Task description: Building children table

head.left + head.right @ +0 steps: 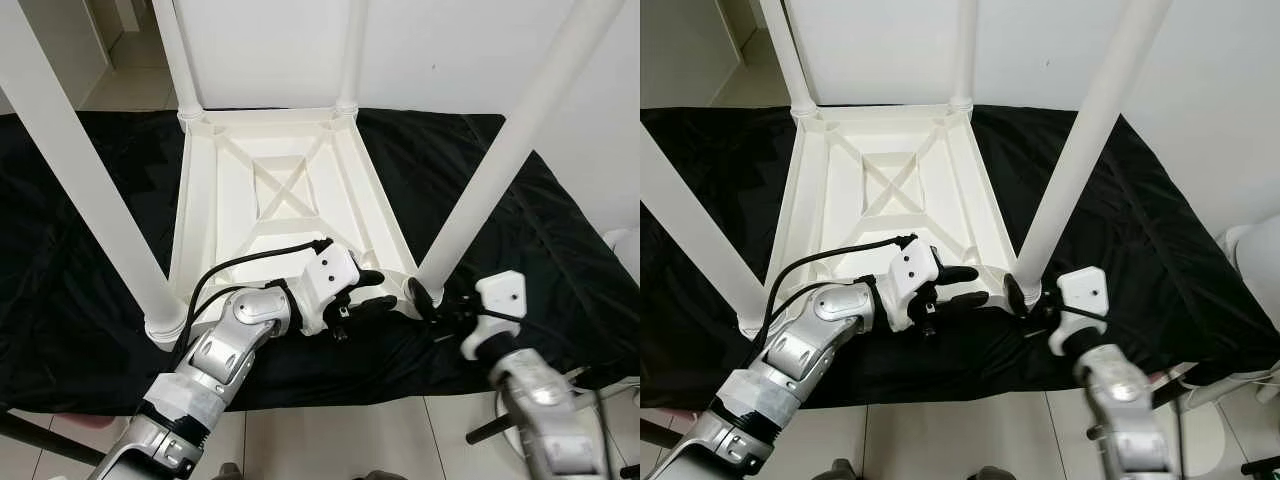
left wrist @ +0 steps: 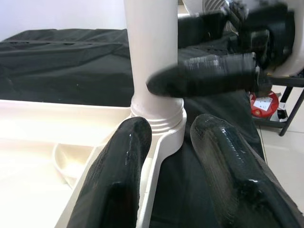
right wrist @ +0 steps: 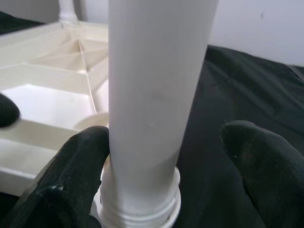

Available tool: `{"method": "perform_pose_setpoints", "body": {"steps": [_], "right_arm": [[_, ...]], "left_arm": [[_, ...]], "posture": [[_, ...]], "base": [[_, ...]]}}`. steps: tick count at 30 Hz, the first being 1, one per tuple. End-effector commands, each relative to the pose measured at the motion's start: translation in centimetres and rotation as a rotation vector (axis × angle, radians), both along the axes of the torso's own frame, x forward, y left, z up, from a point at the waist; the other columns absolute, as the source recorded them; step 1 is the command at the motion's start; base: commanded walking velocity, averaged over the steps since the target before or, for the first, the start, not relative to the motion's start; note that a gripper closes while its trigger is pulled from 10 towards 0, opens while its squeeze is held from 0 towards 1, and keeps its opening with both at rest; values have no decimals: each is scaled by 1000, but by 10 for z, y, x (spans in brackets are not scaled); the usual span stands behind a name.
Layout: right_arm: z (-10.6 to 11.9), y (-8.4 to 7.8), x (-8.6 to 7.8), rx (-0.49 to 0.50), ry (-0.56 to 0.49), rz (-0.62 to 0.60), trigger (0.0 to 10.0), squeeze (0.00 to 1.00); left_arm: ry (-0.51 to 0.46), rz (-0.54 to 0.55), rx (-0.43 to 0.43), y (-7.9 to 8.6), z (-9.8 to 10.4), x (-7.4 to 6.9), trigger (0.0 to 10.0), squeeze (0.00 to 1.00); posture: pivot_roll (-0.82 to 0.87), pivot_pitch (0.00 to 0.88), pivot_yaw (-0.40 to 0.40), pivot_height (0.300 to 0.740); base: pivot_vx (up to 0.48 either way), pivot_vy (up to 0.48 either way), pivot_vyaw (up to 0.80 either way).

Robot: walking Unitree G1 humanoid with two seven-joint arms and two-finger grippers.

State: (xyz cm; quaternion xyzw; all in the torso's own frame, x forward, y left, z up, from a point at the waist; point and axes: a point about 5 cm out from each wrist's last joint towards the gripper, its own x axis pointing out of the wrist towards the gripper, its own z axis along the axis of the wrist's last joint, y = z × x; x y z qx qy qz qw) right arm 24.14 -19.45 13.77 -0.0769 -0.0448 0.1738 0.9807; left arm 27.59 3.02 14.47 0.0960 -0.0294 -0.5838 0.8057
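Observation:
A white children's table [image 1: 290, 190] lies upside down on a black cloth, with its legs pointing up. The near right leg [image 1: 510, 140] stands in its corner socket [image 1: 420, 285]. My right gripper [image 1: 432, 312] is open around the base of this leg [image 3: 152, 95]; one finger [image 3: 71, 175] touches it and the other [image 3: 266, 161] stands apart. My left gripper [image 1: 372, 292] is open at the table's front rim [image 2: 156, 166], just left of that socket, and its fingers [image 2: 118, 161] straddle the rim edge.
The black cloth [image 1: 80, 290] covers a raised work table under the children's table, with pale tiles [image 1: 350, 440] in front. The near left leg [image 1: 80, 170] rises steeply beside my left arm. A white wall stands behind. A white object [image 1: 625, 245] sits at the right.

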Motion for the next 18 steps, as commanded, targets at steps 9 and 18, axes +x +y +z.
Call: {"method": "perform_pose_setpoints", "body": {"steps": [9,18], "right_arm": [[-3,-6,27,-126,88,259,10000,0],[-17,1,35,-145,170,369,0,0]], "left_arm": [[-14,-29,4,-2,3,1,10000,0],[-21,-17,1,0,5,2,10000,0]], "posture": [[-44,0,-1,740],[-21,0,-10,740]], "base": [[0,0,0],[0,0,0]]}}
